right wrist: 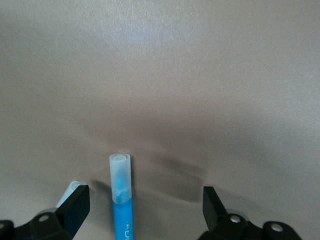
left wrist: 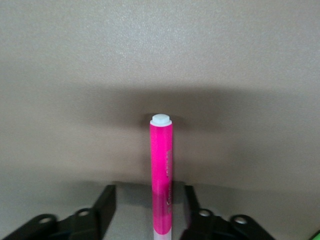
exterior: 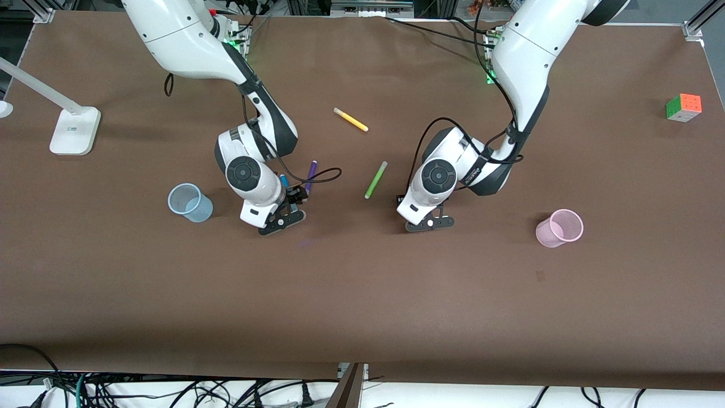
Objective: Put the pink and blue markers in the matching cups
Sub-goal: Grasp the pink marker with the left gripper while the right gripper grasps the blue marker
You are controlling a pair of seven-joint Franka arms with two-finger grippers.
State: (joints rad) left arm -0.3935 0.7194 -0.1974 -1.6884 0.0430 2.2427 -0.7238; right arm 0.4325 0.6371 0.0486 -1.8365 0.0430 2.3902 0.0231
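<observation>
Left wrist view: left gripper (left wrist: 145, 205) half-closed around pink marker (left wrist: 161, 170), not yet pinching; centre it | right gripper (right wrist: 145, 205) wide around blue marker (right wrist: 122, 200)

Five markers: pink (left wrist: 161, 170), blue (right wrist: 122, 200), purple (exterior: 310, 175), green (exterior: 375, 179), yellow (exterior: 350, 119); two cups (exterior: 190, 202) (exterior: 559, 228); one cube (exterior: 683, 107); one lamp (exterior: 73, 129).

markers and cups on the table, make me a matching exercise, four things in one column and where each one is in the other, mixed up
Things:
1. pink marker
2. blue marker
3. pink cup
4. yellow marker

Places:
A. toward the left arm's end of the table
B. between the fingers of the right gripper
C. nearest the robots' bases, lying alone
D. between the fingers of the left gripper

Pairs: 1-D, 2-B, 3-A, 4-C
</observation>
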